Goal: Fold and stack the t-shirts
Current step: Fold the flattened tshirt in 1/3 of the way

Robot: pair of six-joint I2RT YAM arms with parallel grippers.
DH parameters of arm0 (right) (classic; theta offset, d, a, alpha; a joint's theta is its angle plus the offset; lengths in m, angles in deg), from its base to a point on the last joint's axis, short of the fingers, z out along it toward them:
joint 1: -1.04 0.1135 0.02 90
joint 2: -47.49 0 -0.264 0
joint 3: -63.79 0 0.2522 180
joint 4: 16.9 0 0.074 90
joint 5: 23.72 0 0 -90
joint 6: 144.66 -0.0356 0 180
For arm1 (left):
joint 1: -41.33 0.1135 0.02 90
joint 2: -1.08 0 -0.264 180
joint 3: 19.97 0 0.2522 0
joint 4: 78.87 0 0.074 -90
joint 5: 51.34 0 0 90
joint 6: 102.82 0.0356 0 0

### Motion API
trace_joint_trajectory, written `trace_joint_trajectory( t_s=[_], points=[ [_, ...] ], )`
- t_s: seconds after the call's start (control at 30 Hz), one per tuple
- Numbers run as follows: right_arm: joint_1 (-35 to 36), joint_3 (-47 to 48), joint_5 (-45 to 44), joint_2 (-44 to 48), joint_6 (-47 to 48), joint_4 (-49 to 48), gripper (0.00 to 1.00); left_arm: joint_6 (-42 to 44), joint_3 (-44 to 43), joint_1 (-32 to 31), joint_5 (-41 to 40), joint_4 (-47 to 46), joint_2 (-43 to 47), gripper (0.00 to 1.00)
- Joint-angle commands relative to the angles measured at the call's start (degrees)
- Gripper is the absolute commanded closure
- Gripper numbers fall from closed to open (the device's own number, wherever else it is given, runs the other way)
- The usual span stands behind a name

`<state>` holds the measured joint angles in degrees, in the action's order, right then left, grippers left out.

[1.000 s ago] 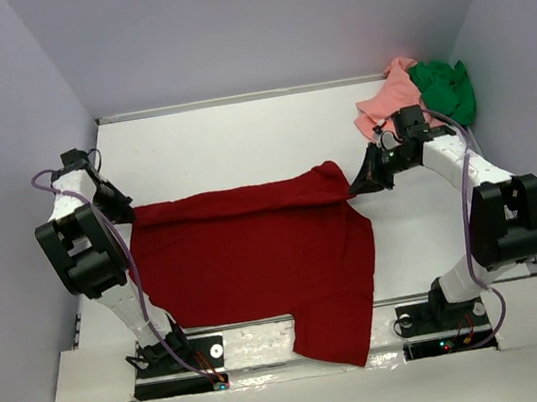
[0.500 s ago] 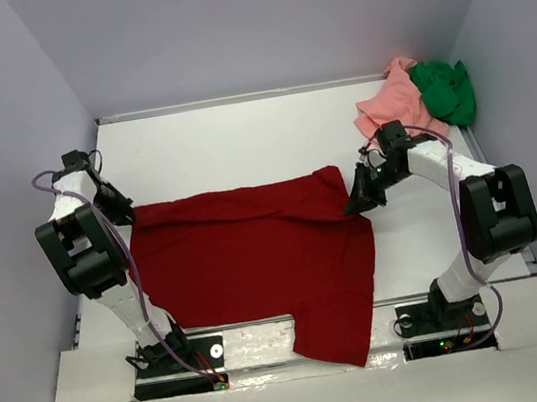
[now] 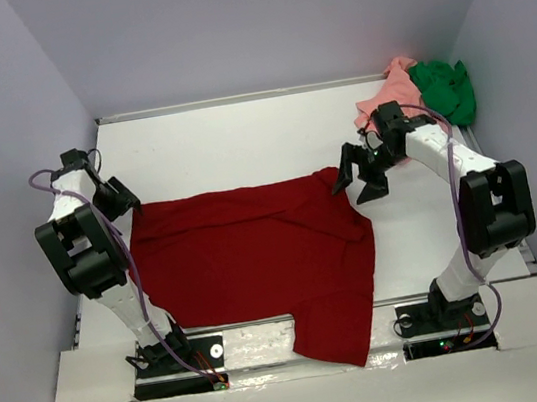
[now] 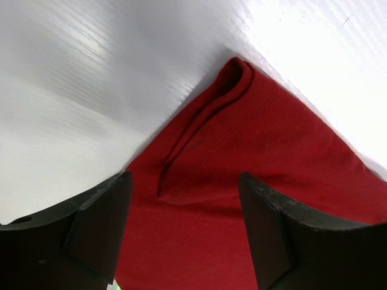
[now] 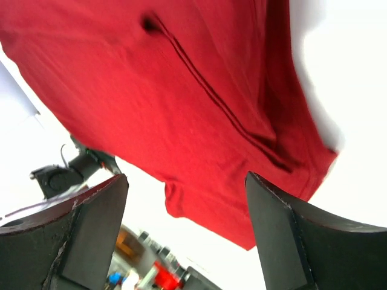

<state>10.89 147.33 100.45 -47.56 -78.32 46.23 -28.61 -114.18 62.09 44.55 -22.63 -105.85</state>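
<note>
Nearest the arm bases, a lower corner of the dark red soft cloth short-sleeved t-shirt point(image 3: 256, 253) reaches over the near edge of the flat white desk point(image 3: 238, 135). The rest of it lies spread out, with a few creases, between the two hands. The left hand point(image 3: 122, 196) hovers at the shirt's far left corner, its fingers wide apart and nothing between them; its wrist view shows a rolled red corner on the desk below the gap. The right hand point(image 3: 358, 181) stands at the far right corner, also spread wide and holding nothing, with red cloth lying beneath it. Beyond and to the right of the right hand, the crumpled salmon pink cloth t-shirt point(image 3: 387, 100) and the crumpled bright green cloth t-shirt point(image 3: 446, 88) lie touching in the desk's far right corner. Plain pale lavender walls point(image 3: 252, 21) enclose the desk on three sides.
</note>
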Motion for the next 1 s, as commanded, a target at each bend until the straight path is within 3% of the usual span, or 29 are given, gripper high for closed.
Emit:
trace_joint_trajectory(
  t_s=[0.0, 0.57, 0.93, 0.97],
  points=[
    [0.3, 7.3, -4.7, -1.8, 1.2, 1.5, 0.16, -0.5, -4.5, 1.0, -1.1, 1.7, 3.5, 0.20],
    [-3.0, 14.7, -2.7, -14.9, 3.5, -11.6, 0.17, -1.5, -11.0, 1.0, 3.9, -3.0, -3.4, 0.21],
    [-4.7, 26.4, -0.5, -24.6, 3.1, -12.7, 0.24, -2.4, -9.4, 0.9, 4.2, -7.5, -4.9, 0.21],
    [-4.7, 27.0, -0.3, -25.4, 2.8, -12.7, 0.28, -2.4, -9.4, 0.9, 4.2, -7.5, -5.1, 0.21]
  ],
)
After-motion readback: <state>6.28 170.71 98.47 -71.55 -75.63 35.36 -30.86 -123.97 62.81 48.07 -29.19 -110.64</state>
